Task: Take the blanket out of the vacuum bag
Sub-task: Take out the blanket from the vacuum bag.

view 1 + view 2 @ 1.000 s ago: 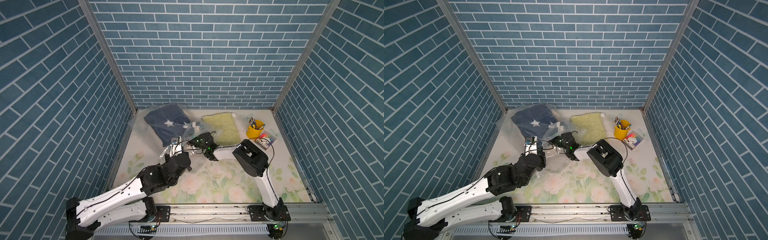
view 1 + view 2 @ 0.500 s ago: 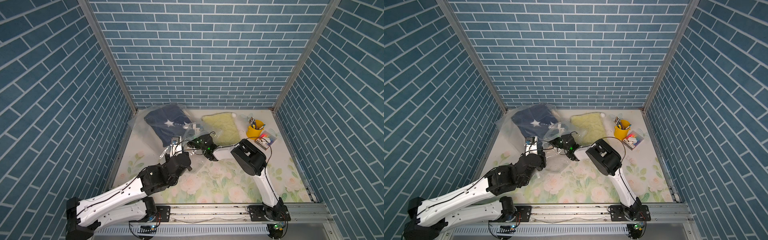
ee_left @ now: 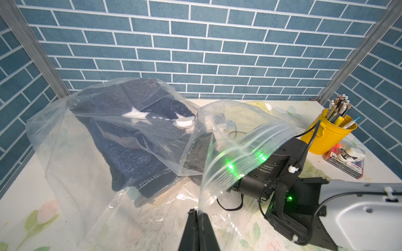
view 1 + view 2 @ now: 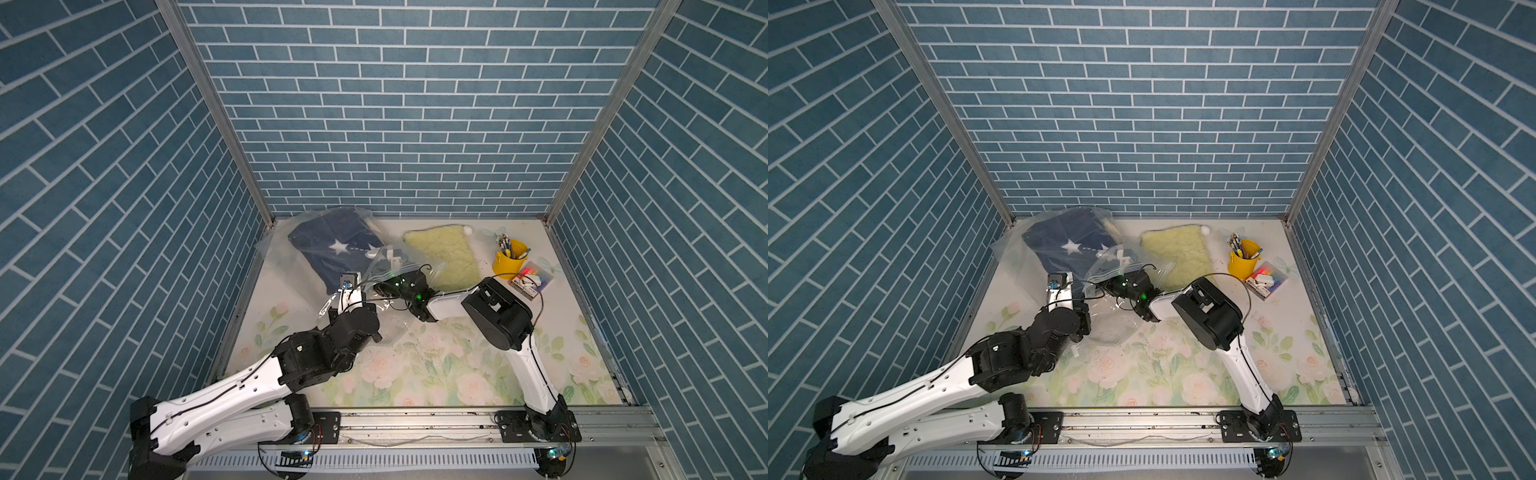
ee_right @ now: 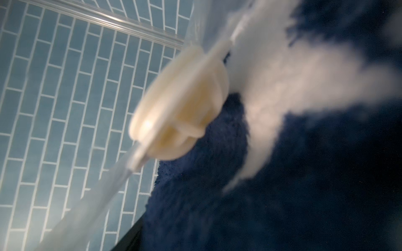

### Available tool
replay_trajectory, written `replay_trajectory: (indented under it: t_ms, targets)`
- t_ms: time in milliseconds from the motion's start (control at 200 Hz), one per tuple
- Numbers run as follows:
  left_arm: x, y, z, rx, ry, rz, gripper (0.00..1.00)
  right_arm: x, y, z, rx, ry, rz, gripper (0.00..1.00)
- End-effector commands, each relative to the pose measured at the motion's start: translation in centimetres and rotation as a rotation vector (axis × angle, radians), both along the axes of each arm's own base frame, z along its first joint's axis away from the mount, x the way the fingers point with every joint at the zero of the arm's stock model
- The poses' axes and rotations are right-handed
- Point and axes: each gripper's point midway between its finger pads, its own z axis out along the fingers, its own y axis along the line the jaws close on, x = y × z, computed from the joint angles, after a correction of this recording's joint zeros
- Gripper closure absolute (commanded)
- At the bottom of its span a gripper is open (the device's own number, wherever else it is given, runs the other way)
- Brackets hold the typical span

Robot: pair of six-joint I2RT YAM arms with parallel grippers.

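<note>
Currently the extraction step is in hand: the bag mouth is open and the blanket is not yet out. The vacuum bag (image 3: 65,141) lies at the far left of the table (image 4: 457,365), near the back wall, with its zip-strip mouth (image 3: 250,152) turned toward the arms. The blanket (image 3: 134,156), dark blue with white stars, sits folded inside the bag, beneath the round white valve cap (image 3: 184,122).

Left gripper (image 3: 198,213): the fingers are closed narrow, pinching the near lip of the zip strip and lifting it off the table, so that the mouth stands as an arch.

Right gripper (image 3: 201,145): it reaches through that arch into the bag, and its body shows dimly through the plastic beside the blanket's near edge. The right wrist view is filled by blurred blue pile and the valve cap (image 5: 180,104) close up. The fingers themselves do not show, but they stand wide and are still opening; it cannot be told whether they touch the cloth.

Next move, as judged: the right fingers need a firm pinch on a thick fold of the blanket, not on the plastic film, followed by a pull back toward the mouth. The left gripper must hold the lip up and resist that pull; otherwise bag and blanket are likely to slide together. The yellow pencil cup (image 4: 510,259) and the pale mat (image 4: 444,253) lie to the right of the bag.
</note>
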Motion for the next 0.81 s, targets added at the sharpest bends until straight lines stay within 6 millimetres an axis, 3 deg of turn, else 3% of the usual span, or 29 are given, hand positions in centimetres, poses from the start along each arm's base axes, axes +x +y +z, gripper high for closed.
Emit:
replay_trajectory:
  t_ms: [0,300,800]
  targets:
    - [0.1,0.1,-0.2,0.013,-0.008,0.009,1.0,0.2,-0.4,0.1,-0.042,-0.008,0.008,0.27]
    - [0.0,0.2,0.0,0.004,-0.009,0.008,1.0,-1.7,-1.7,-0.6,-0.024,0.03,0.029,0.27]
    - [-0.1,0.3,0.4,-0.014,-0.011,0.005,1.0,0.6,-0.3,2.2,0.009,-0.023,0.024,0.27]
